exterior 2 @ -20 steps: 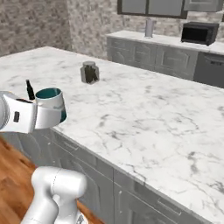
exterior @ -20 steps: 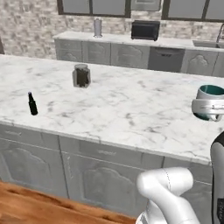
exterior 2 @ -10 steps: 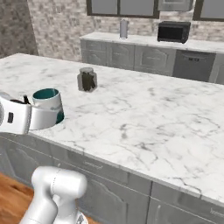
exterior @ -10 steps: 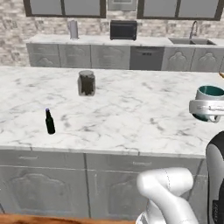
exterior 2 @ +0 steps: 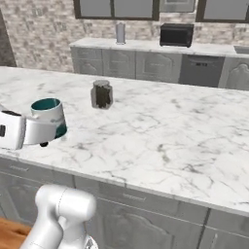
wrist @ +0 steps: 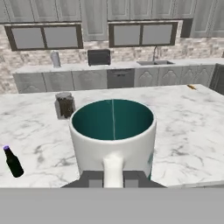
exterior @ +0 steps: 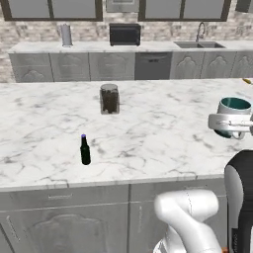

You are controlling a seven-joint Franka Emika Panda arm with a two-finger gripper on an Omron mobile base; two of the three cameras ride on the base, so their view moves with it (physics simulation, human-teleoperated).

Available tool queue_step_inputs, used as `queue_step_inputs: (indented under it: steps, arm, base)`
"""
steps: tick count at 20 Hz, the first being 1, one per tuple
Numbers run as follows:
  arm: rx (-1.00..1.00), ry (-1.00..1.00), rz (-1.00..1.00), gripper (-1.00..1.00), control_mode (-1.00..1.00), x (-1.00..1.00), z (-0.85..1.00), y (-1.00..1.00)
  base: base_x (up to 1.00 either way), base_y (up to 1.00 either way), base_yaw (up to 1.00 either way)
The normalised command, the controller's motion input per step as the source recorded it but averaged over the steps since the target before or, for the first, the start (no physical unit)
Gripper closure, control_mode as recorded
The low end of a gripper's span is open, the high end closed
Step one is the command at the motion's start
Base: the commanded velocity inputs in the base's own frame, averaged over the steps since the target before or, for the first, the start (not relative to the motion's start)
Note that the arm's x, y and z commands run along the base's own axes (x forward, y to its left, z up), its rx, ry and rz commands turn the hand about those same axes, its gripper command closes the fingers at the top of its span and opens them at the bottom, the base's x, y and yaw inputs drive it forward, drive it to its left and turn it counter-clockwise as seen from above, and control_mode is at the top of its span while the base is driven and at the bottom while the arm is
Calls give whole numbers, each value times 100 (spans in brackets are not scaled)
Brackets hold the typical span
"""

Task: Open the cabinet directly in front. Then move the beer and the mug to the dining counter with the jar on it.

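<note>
Left base view: my jaws point(exterior: 231, 123) are clamped on the mug point(exterior: 234, 109), upright above the marble table point(exterior: 148, 133); the beer point(exterior: 85, 150) stands near the front edge, the jar point(exterior: 109, 99) farther back. Right base view: the mug point(exterior 2: 48, 116) hangs over the table's near edge. Hand view: the mug's teal inside faces me, the table beyond holding the jar and beer.

Dining counter point(exterior: 163, 133): smooth veined white marble. Jar point(exterior: 109, 99): clear glass. Beer point(exterior: 85, 150): dark glossy glass.

Glossy white rounded arm shells point(exterior: 185, 210) — swollen, smooth elbow housings — meet a dark, near-black joint band point(exterior: 240, 197); the wrist link point(exterior 2: 12, 130) is white too.
</note>
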Motion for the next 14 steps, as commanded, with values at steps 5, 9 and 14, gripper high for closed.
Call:
queue_step_inputs:
  steps: [5, 9, 14]
  arm:
    - [0, 0, 0, 100, 100, 0, 0, 0]
    - [10, 25, 19, 100, -100, 55, 0, -51]
    - [-2, 21, 25, 100, -100, 57, -25, -19]
  base:
    - [69, -17, 3]
    - [0, 0, 0]
    - [0, 0, 0]
